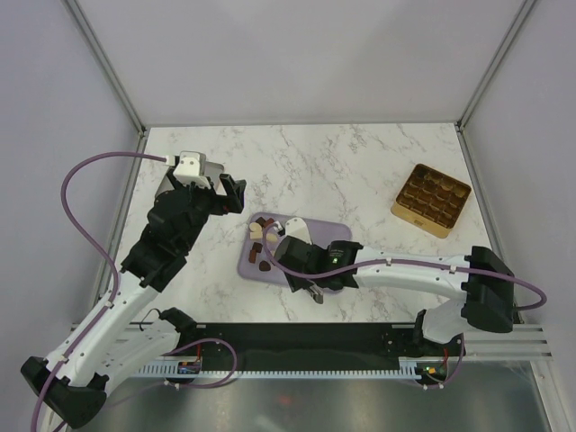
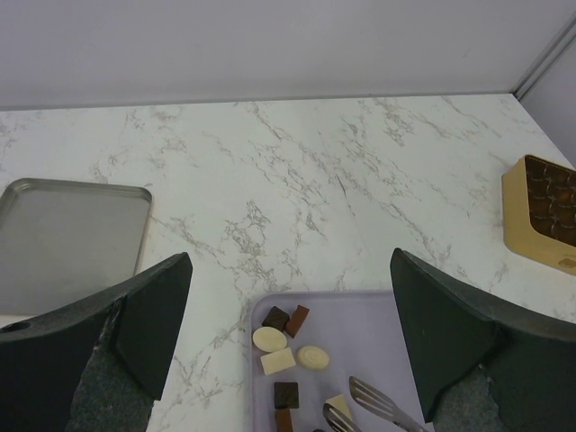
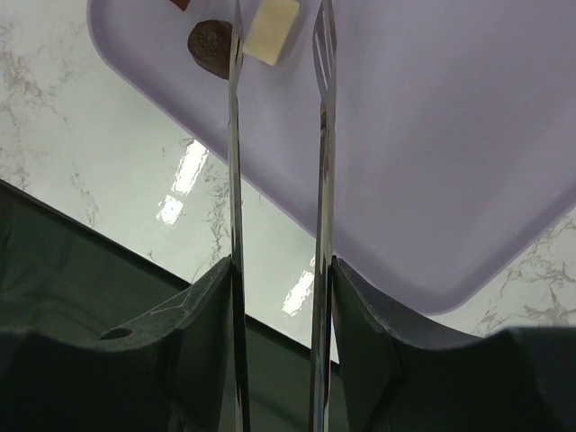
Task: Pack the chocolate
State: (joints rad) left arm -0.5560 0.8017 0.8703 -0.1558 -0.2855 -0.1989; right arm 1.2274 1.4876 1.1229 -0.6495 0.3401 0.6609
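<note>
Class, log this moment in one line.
right jaws: shut on tongs | tong tips: over lilac tray, beside chocolate | left jaws: open, empty | gold box: far right

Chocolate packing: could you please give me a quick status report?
Left gripper open, hovering. Right gripper shut on tongs. Chocolate on lilac tray; gold box apart. Nothing seen blocking.

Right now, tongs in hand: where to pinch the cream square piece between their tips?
Pinch the cream square piece across its flat side faces, coming in over the lilac tray's bare part, the way the tongs point. It lies flat between the tips, nearer one blade; the dark round piece sits just outside that blade.
</note>
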